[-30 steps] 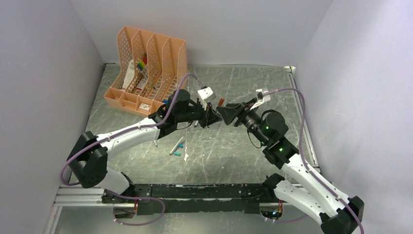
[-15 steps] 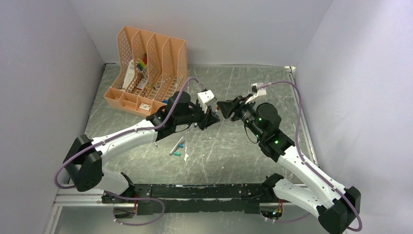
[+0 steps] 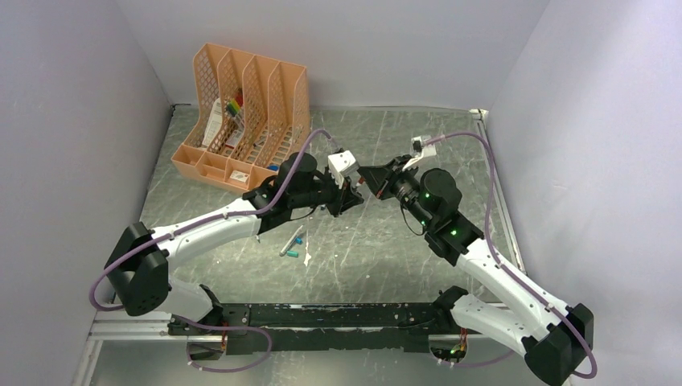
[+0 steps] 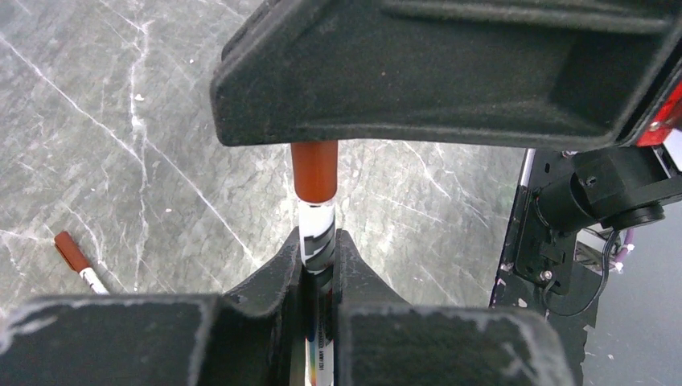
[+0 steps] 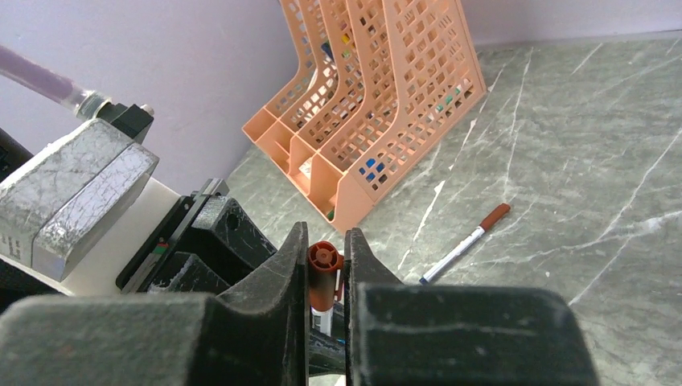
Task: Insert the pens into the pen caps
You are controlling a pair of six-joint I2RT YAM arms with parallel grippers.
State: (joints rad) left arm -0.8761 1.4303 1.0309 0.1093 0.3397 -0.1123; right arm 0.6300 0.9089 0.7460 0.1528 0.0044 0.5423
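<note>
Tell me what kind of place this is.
Likely a robotics lab test cell: a left arm and right arm on a rail, plain walls boxing in a grey tabletop, and a peach file rack.

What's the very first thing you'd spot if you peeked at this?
The two robot arms meet nose to nose over the middle of the table. The left tool grips a white pen, and the right tool pinches a red-brown cap on the pen's end. Next you'd notice the big orange file rack at the back left, and a few loose pens lying near the left arm.
</note>
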